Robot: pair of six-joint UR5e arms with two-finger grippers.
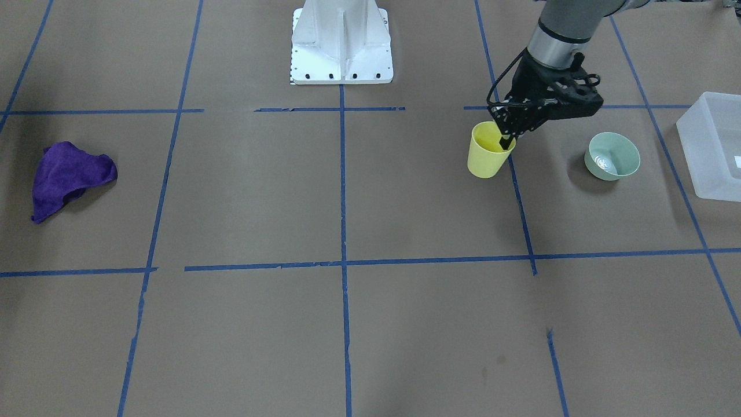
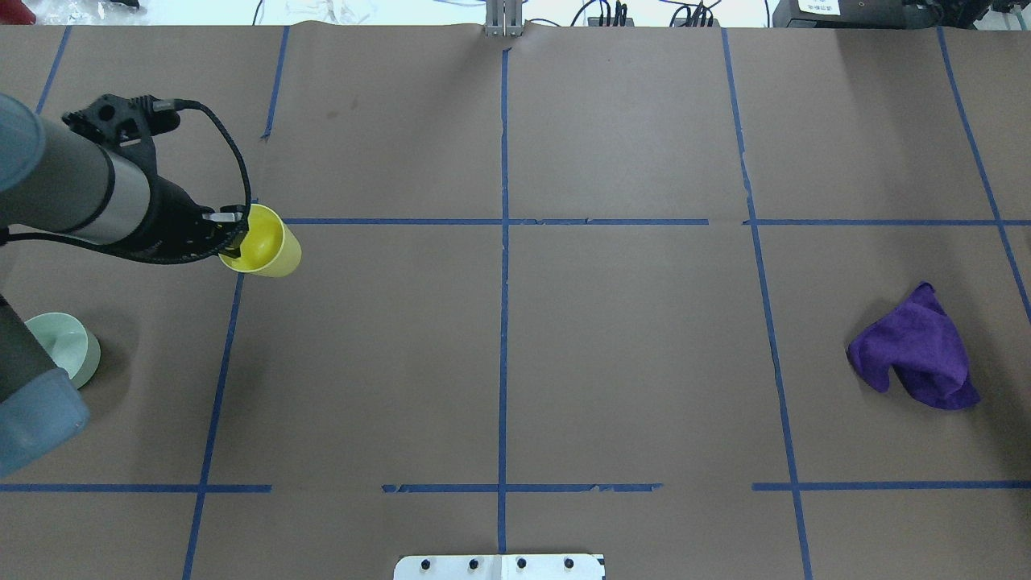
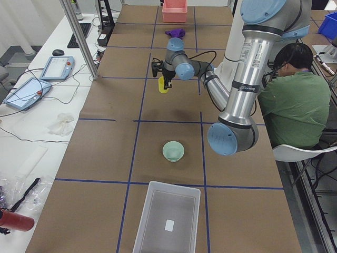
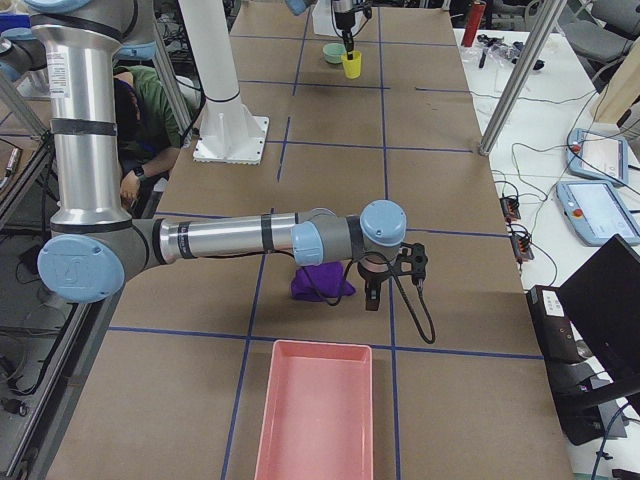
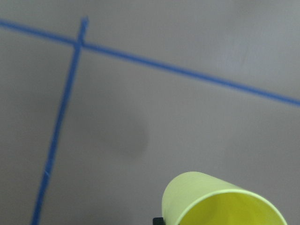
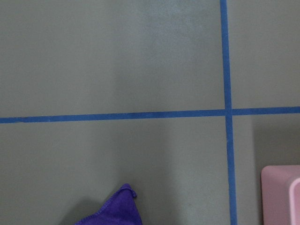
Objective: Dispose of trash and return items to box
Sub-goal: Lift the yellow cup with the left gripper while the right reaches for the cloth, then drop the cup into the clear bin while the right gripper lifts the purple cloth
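Observation:
My left gripper (image 1: 508, 142) is shut on the rim of the yellow cup (image 1: 489, 153), one finger inside it. The cup (image 2: 266, 242) hangs tilted a little above the table; in the left wrist view the cup (image 5: 220, 201) casts a shadow on the paper below. The mint-green bowl (image 1: 612, 155) stands upright on the table between the cup and the frosted-white box (image 1: 694, 156), with something small and whitish inside. My right gripper (image 4: 372, 295) shows only in the exterior right view, beside a purple cloth (image 4: 320, 282); it is open.
The purple cloth (image 2: 918, 350) lies crumpled on the robot's right side. A pink tray (image 4: 315, 410) stands at that end of the table. The robot's white base (image 1: 341, 43) is at the table's middle edge. A person in green (image 3: 297, 100) sits beside the table.

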